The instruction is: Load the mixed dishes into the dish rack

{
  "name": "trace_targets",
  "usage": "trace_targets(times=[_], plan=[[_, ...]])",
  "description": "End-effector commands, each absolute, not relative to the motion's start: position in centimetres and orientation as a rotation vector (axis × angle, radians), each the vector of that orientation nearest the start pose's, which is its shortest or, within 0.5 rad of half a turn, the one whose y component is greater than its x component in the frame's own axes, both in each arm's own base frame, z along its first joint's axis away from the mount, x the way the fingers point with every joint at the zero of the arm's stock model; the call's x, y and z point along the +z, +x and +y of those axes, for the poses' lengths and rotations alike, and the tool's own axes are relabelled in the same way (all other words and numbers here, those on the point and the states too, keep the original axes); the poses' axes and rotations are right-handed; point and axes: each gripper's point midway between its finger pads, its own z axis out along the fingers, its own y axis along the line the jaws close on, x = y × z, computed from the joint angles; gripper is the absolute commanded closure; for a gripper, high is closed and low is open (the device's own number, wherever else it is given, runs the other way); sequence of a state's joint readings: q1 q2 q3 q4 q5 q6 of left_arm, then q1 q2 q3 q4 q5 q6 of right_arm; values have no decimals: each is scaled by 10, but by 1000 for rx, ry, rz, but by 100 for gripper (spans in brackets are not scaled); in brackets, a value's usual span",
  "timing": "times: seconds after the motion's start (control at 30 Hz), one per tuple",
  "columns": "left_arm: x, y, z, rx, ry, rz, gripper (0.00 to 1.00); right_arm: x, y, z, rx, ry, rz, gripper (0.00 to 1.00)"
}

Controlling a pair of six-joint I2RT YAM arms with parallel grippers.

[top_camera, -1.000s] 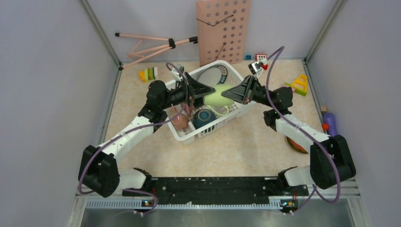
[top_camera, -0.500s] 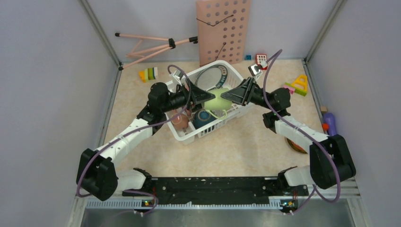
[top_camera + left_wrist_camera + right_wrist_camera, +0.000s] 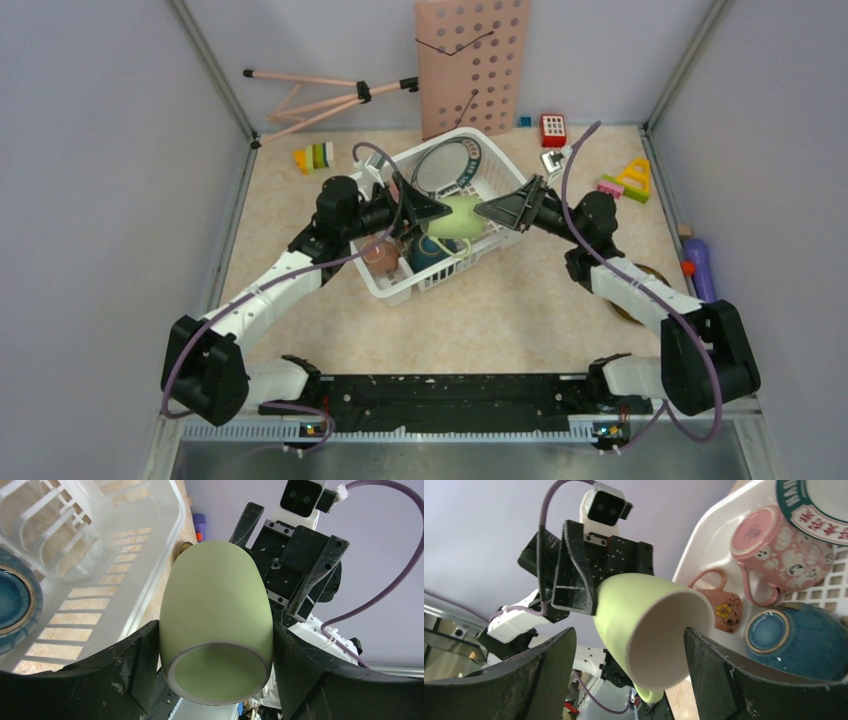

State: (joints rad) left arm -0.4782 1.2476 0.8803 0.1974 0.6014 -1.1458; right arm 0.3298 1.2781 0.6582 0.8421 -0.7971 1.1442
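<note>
Dish rack [image 3: 440,277] on bench [image 3: 520,300], plate [image 3: 445,168], pink cups [image 3: 784,547] and blue bowl [image 3: 432,250] inside. Right hand [image 3: 487,210] has just sprung apart, backed off the light green mug [image 3: 457,215]; left hand [image 3: 432,210] alone clamps it, sideways above the rack. Handover looks complete; lowering it in remains.

We see the light green rounded mug [image 3: 215,610] as smooth and matt, like ceramic. The white slotted dish rack [image 3: 167,510] looks to us like glossy plastic, and the blue round bowl [image 3: 809,647] carries a shiny glaze.
</note>
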Motion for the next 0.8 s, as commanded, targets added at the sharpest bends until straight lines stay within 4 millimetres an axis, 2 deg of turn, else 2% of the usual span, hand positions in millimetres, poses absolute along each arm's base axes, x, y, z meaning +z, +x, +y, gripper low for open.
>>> trace_targets(times=[0.0,0.17,0.2,0.23,0.43,0.53,0.63,0.67,0.77], plan=[[326,283,-285,-1614,-77,1874,100,286,286,241,1636,-119,1641,21],[308,299,-281,-1477,-116,1958,100,266,295,229,1620,-59,1677,12],[305,302,-280,-1453,-121,1969,100,262,298,227,1614,-45,1687,3],[303,304,-280,-1436,-124,1976,100,258,300,225,1606,-30,1701,1],[293,317,-277,-1337,-123,2017,100,233,315,218,1519,41,1805,1],[278,328,-271,-1189,-124,2093,100,225,324,209,1405,72,1851,1],[273,338,-265,-971,-37,2163,100,227,328,198,1274,74,1864,1],[281,342,-267,-922,3,2157,100,232,328,193,1222,69,1856,1],[284,350,-274,-822,125,2171,100,241,333,174,1057,109,1858,1]])
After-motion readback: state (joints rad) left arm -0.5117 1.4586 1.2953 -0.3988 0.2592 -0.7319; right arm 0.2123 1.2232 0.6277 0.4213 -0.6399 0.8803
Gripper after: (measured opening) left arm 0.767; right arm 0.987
